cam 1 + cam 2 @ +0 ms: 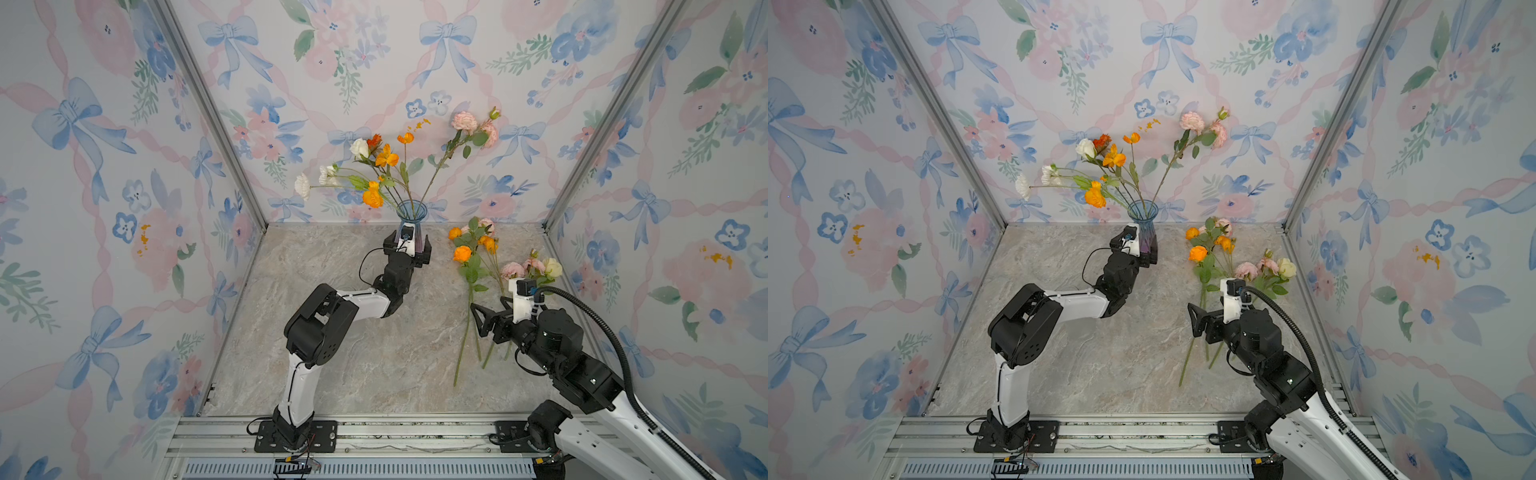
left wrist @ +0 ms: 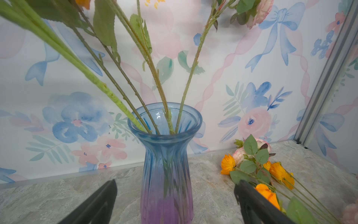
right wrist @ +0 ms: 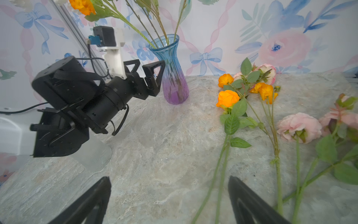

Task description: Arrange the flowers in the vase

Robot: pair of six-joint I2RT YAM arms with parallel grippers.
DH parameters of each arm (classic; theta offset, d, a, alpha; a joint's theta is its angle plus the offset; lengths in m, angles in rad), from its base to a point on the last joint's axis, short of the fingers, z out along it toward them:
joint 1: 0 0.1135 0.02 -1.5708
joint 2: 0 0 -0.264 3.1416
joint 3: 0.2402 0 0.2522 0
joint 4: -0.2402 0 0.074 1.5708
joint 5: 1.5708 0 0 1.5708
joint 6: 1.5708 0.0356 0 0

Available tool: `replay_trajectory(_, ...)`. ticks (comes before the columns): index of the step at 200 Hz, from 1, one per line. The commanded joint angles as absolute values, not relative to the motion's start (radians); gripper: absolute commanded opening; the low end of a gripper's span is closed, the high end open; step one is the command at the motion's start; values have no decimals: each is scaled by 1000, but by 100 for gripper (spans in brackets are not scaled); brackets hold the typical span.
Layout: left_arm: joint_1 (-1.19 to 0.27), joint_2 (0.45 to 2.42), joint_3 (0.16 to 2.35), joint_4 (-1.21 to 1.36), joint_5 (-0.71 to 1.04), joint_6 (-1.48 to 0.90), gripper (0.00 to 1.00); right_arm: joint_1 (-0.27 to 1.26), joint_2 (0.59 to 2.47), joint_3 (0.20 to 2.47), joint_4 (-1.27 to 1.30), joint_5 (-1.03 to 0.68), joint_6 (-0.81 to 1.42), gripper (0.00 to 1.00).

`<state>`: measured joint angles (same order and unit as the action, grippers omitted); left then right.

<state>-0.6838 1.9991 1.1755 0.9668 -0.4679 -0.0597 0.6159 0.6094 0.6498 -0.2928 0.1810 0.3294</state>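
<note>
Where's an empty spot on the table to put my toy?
Bare table lies between the left arm and the loose flowers, and between that arm and the left wall. Crowded: the right side, where they lie by the right pincer, and the back, where the left pincer straddles the vase.

No legible text, label, brand, number or sign appears on anything in any view.
</note>
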Motion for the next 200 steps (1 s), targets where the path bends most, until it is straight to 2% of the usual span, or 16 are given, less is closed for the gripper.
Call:
replay_trajectory(1, -706, 1876, 1077, 965, -462, -131, 98, 603, 635, 637, -369, 264, 398, 97)
replay_trajectory(46, -783, 1626, 865, 965, -272, -79, 98, 585, 719, 628, -331, 217, 410, 97)
replay_trajectory(58, -812, 1536, 794, 960, -271, -33, 98, 583, 738, 648, -323, 200, 401, 97)
replay_trajectory(75, -859, 1400, 718, 879, -327, 16, 98, 583, 750, 669, -302, 156, 375, 97)
replay_trajectory(95, -920, 1228, 639, 715, -443, 55, 98, 606, 751, 657, -229, 3, 296, 97)
replay_trajectory(117, -992, 1001, 581, 526, -622, 32, 98, 695, 752, 655, -218, 78, 268, 97)
replay_trajectory(146, -1026, 765, 673, 57, -848, -159, 98, 750, 783, 643, -162, 106, 276, 97)
replay_trajectory(166, -1026, 698, 726, -149, -925, -246, 98, 767, 839, 653, -121, 91, 288, 97)
replay_trajectory(200, -1021, 733, 766, -344, -900, -338, 98, 838, 912, 689, -87, 106, 281, 97)
